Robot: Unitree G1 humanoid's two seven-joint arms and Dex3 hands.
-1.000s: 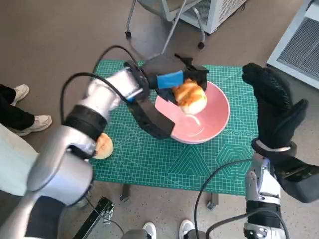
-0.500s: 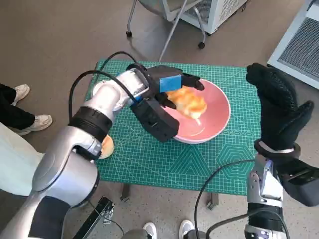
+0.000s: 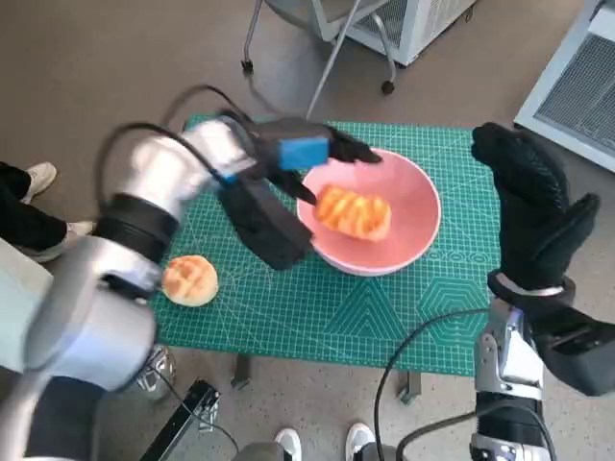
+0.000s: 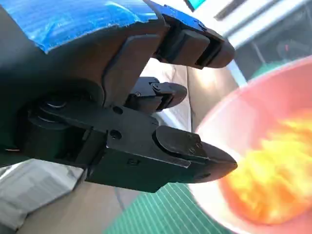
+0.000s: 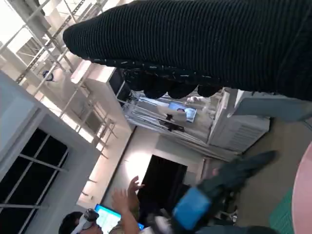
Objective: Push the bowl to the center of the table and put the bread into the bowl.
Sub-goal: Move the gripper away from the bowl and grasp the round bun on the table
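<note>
Nearest the robot, the right hand [image 3: 533, 206] in its knitted glove is raised at the table's right edge with the fingers apart and nothing in it, well clear of the work. On the green mat [image 3: 317, 307], near the left front corner, a round bun [image 3: 189, 279] lies by itself. Further in, the pink bowl [image 3: 418, 206] sits a little right of the middle of the table, and a golden ridged piece of bread [image 3: 354, 212] lies inside it, touching the bowl's floor. Just behind and left of the bowl hangs the left hand [image 3: 322, 154], blue tape on its back, black fingers [image 4: 195, 146] spread over the far left rim and gripping nothing; the bread lies free below them. The bread looks light and soft, likely to squash if squeezed, so I'd take such a piece gently across its sides. The bowl looks smooth and stiff; a push low on its outer wall should slide it on the mat, though it could tip if nudged at the rim. Beyond the table stand chair legs [image 3: 322, 67].
</note>
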